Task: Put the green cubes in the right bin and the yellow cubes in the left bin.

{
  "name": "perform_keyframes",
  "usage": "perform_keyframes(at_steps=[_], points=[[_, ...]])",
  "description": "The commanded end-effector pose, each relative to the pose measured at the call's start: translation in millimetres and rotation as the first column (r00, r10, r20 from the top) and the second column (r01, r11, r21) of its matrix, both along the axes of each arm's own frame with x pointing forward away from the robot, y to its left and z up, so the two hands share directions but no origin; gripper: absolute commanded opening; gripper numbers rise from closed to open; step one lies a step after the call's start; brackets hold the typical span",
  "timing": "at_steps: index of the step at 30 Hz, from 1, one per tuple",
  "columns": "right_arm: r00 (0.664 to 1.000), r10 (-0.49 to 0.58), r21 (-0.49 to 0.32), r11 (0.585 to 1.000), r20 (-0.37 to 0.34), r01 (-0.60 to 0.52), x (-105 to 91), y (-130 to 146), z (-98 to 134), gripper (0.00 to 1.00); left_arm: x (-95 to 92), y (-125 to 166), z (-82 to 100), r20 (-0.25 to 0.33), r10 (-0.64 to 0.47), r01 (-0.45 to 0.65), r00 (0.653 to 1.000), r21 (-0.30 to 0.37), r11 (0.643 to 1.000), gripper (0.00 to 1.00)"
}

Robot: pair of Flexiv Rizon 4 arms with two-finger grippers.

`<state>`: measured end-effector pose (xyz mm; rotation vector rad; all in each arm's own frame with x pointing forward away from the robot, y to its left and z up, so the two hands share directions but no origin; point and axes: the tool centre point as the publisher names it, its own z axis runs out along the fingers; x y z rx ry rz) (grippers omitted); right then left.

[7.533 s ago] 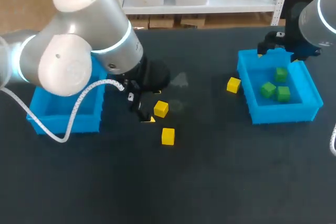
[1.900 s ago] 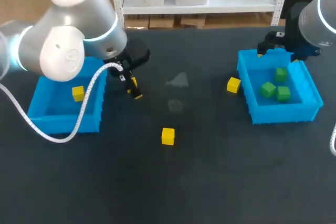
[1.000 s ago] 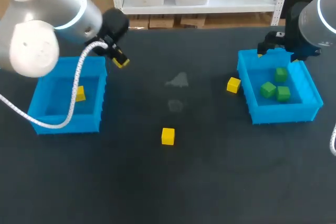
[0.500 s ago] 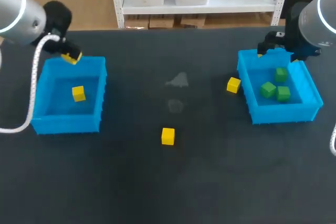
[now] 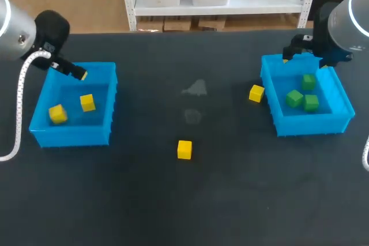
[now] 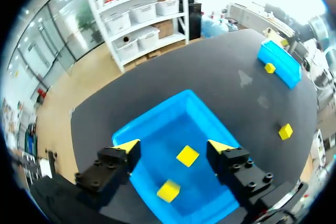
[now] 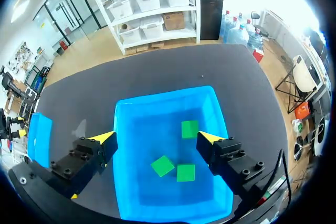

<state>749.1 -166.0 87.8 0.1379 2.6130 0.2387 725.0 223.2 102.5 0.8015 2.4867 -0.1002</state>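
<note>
Two yellow cubes [image 5: 57, 113] [image 5: 87, 102] sit in the blue plastic left bin [image 5: 72, 135]. Left gripper [image 6: 174, 146] and right gripper [image 7: 157, 137] have fingers apart, empty.

Grey arms [image 5: 353, 18], white cable [image 5: 19, 99], blk tools [image 6: 173, 145] w/ yellow tips [image 6: 127, 144]

1. No readable text, number or label is showing on the left bin [image 5: 72, 135], the right bin [image 5: 314, 125], the yellow cubes [image 5: 184, 149] or the green cubes [image 5: 294, 98]
2. Nothing legible is appearing on the table [image 5: 230, 200] either
</note>
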Motion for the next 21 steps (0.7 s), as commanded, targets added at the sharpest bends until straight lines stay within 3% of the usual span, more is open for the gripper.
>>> perform_keyframes(at_steps=[1, 7, 11, 21], points=[[1.0, -0.003, -0.001, 1.0, 0.005, 0.003, -1.4, 0.0, -0.4, 1.0, -1.1, -19.7, 14.5, -0.029, -0.114, 0.114, 0.993, 0.005, 0.994, 1.0], [1.0, -0.003, -0.001, 1.0, 0.005, 0.003, -1.4, 0.0, -0.4, 1.0, -20.4, -64.5, 20.6, -0.057, -0.318, 0.321, 0.946, 0.035, 0.947, 1.0], [1.0, -0.003, -0.001, 1.0, 0.005, 0.003, -1.4, 0.0, -0.4, 1.0, -41.5, -93.6, 21.3, -0.095, -0.439, 0.444, 0.893, 0.038, 0.895, 1.0], [1.0, -0.003, -0.001, 1.0, 0.005, 0.003, -1.4, 0.0, -0.4, 1.0, -97.7, -151.8, 25.7, -0.203, -0.616, 0.628, 0.761, -0.008, 0.778, 1.0]])
